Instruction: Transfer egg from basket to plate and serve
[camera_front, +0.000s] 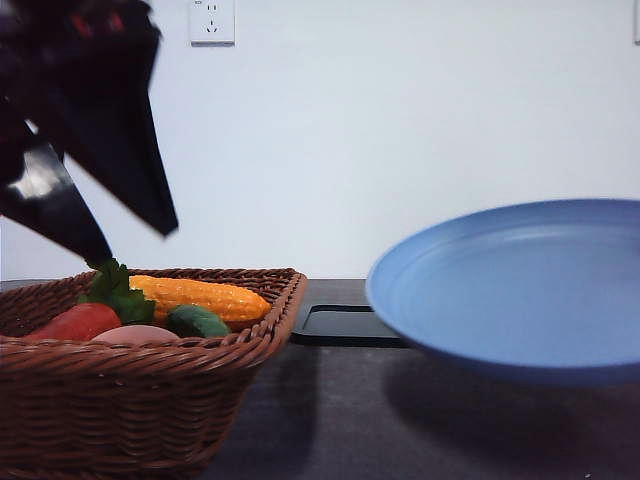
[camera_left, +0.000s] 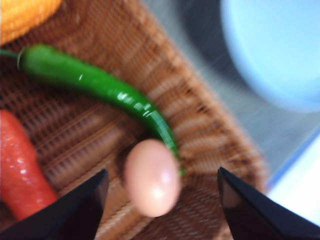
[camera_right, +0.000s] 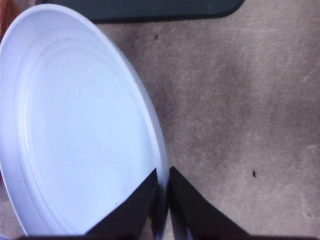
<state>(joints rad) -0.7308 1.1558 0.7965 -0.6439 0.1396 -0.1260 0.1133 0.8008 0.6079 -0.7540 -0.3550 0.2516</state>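
The pinkish-brown egg (camera_left: 151, 176) lies on the floor of the brown wicker basket (camera_left: 210, 130), beside a green chili. My left gripper (camera_left: 161, 172) hangs open just above the egg, one finger on each side, not touching it. In the front view the left gripper (camera_front: 138, 242) is over the basket (camera_front: 150, 400), and the egg (camera_front: 135, 334) peeks above the rim. My right gripper (camera_right: 162, 175) is shut on the rim of the light blue plate (camera_right: 75, 125). The plate (camera_front: 520, 285) is held above the table at the right, its shadow beneath it.
The basket also holds a corn cob (camera_front: 200, 297), a red carrot (camera_left: 20, 170) with green leaves (camera_front: 115, 290), and the green chili (camera_left: 100, 85). A flat black tray (camera_front: 345, 325) lies on the table behind, between basket and plate. A white wall stands at the back.
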